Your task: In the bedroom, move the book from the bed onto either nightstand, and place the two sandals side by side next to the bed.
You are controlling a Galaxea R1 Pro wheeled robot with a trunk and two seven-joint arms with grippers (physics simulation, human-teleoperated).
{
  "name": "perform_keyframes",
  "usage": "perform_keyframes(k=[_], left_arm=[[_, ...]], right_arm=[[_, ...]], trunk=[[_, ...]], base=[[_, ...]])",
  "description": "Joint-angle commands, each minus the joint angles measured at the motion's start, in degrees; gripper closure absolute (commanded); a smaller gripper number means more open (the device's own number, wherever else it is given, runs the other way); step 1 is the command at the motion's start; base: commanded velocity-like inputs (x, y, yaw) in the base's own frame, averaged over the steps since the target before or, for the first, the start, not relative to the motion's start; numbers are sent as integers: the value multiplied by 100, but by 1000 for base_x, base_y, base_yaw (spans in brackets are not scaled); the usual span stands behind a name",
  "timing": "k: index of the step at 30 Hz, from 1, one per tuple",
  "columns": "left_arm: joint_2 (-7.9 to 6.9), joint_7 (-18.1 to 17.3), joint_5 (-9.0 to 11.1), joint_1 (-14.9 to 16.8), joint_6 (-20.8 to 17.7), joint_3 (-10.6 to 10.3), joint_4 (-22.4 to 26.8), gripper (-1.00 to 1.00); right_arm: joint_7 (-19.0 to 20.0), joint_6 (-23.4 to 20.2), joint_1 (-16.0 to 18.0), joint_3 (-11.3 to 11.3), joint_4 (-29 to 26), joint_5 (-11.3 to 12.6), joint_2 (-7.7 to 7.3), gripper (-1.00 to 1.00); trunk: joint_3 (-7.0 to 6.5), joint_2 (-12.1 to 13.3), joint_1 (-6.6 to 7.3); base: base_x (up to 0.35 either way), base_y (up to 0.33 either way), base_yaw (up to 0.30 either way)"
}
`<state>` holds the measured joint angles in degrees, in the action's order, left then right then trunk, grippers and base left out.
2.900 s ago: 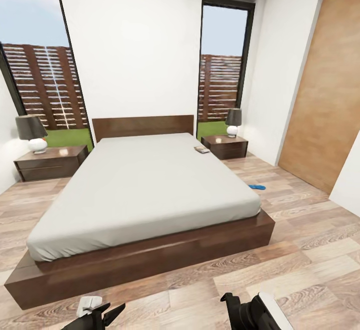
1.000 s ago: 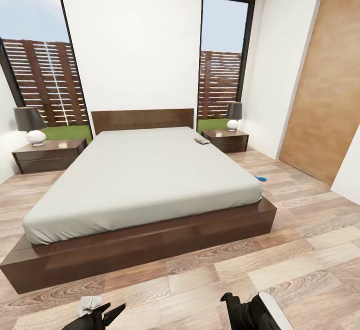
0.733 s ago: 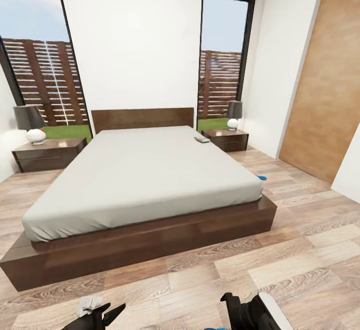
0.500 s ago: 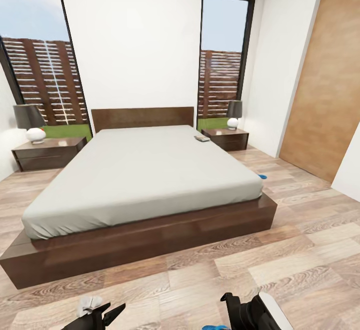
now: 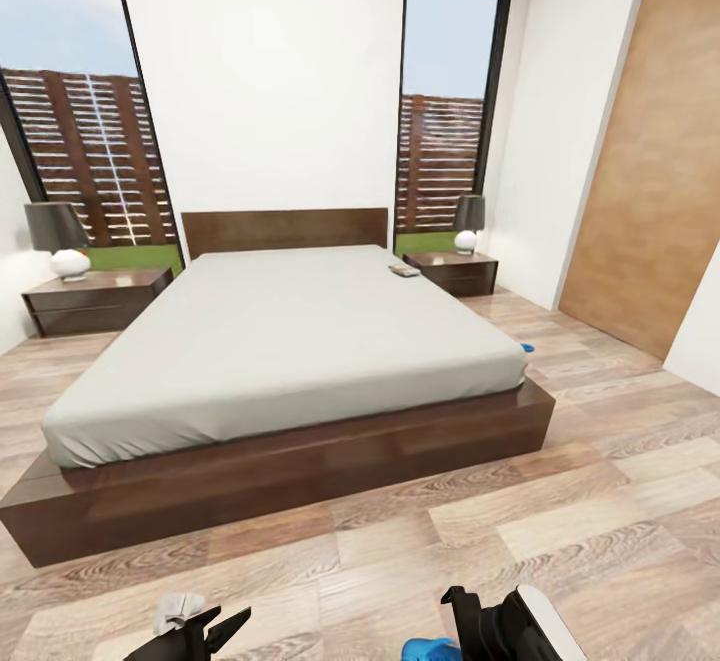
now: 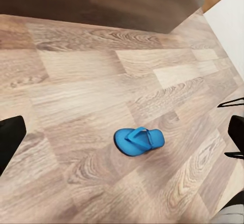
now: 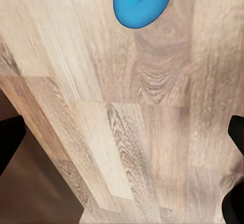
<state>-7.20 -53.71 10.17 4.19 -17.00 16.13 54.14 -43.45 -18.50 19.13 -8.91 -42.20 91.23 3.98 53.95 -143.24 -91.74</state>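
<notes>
The bed (image 5: 280, 341), with its pale grey mattress and dark wooden frame, stands ahead of me. The book (image 5: 404, 270) lies on the mattress near its far right corner. A dark nightstand (image 5: 95, 298) flanks the bed on the left and another nightstand (image 5: 452, 271) on the right. One blue sandal (image 5: 527, 348) peeks out on the floor beside the bed's right side. The other sandal (image 5: 430, 650) (image 6: 139, 140) (image 7: 140, 0) lies on the floor just in front of me, between my arms. My left gripper (image 5: 205, 631) and right gripper (image 5: 472, 621) hang low, both open and empty.
A lamp (image 5: 62, 238) stands on the left nightstand and a lamp (image 5: 467, 223) on the right one. Tall windows (image 5: 445, 111) flank the headboard. A wooden door (image 5: 655, 181) fills the right wall. Wood-plank floor (image 5: 600, 461) runs along the bed's foot and right side.
The whole view has shifted downward. A blue sandal has come into sight at the bottom edge by my right arm. Both grippers keep their pose.
</notes>
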Motion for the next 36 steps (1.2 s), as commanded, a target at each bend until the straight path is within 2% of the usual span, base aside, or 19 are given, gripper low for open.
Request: perform_keyframes(k=[1,36], left_arm=[[0,-17,38,3,-58,4,0,-100],[0,-17,37,3,-58,4,0,-100]], right_arm=[[-31,-39,3,-32,-7,0,6,-100],[-31,189,3,-34,-25,0,6,-100]], trunk=[[29,-4,-1],[804,-51,-91]], base=[[0,0,0],[0,0,0]])
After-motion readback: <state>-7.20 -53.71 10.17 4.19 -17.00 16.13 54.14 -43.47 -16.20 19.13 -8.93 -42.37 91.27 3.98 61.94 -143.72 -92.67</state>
